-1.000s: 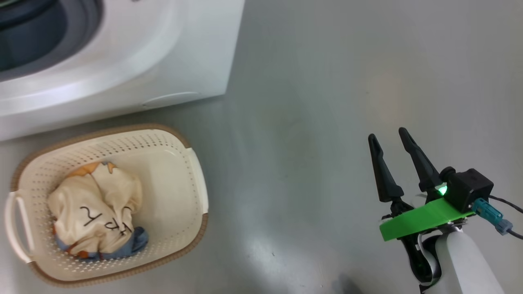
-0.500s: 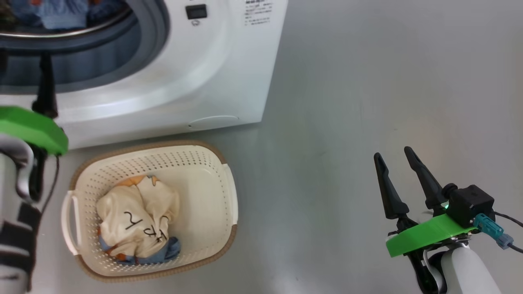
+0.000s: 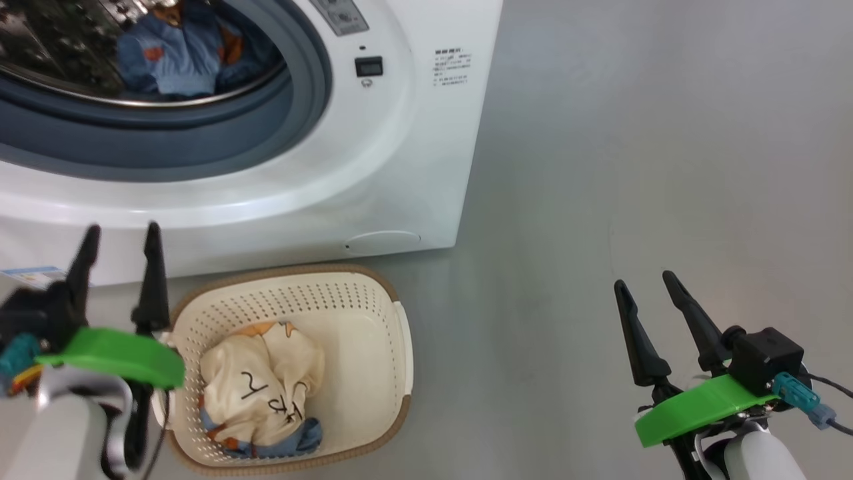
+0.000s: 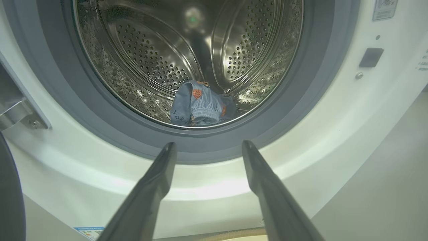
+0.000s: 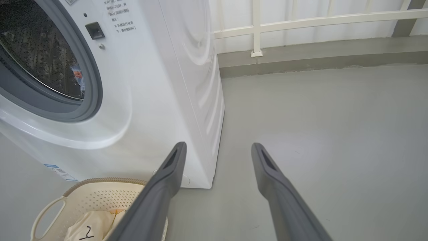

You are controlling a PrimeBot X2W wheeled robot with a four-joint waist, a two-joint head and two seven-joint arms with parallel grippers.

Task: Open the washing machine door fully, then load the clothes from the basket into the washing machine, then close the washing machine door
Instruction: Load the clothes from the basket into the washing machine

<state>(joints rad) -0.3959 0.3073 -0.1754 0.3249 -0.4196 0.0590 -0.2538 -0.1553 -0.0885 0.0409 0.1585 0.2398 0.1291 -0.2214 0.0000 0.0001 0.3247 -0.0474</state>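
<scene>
Although a blue denim garment lies in the steel drum beyond the released, empty left hand, a cream printed garment sits in the perforated cream basket just beside it.

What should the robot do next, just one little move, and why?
Probably swing the left gripper to its right and down into the basket to reach the cream garment. The gripper is open and empty beside the basket. One blue garment already lies in the drum, and the basket isn't empty yet.
</scene>
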